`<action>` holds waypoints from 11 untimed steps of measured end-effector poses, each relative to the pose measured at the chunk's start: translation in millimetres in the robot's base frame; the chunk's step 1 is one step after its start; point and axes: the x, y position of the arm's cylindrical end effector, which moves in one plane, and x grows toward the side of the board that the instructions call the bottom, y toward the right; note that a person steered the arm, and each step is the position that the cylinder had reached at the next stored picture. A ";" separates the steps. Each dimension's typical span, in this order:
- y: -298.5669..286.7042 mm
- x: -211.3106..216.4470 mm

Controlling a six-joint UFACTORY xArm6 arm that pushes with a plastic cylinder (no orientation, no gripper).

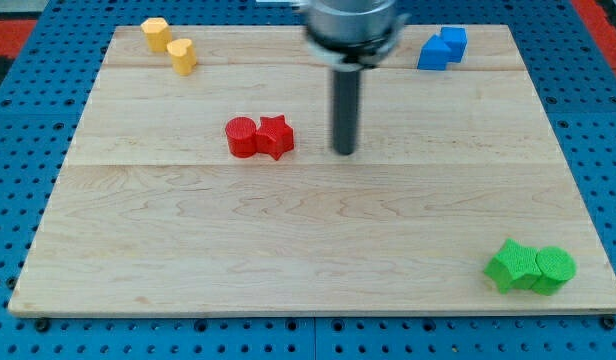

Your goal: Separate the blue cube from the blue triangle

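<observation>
Arm end: a straight dark rod with no gripper on it, so nothing here stands apart, together or clamped.
My tip: rests on the tabletop near the middle, a little toward the view's top, touching no block.
Tabletop: pale wooden board lying on a blue perforated base.
Blue cube: near the view's top right corner, well apart from my tip, up and to the view's right of it.
Blue triangle: right against the blue cube on its left and slightly lower side; the two appear to touch, with no gap showing between them.
Red star: just to the view's left of my tip, apart from it.
Red cylinder: touching the red star on its left side.
Yellow blocks: one near the view's top left corner, another just below and right of it; their exact shapes are hard to make out.
Green blocks: a pair at the view's bottom right, an angular one and a round one, pressed side by side.
</observation>
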 end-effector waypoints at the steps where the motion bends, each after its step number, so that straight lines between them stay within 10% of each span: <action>1: 103.2 -71.2; 5: 170.2 -168.4; 7: 8.4 -173.3; 11: -60.8 -190.5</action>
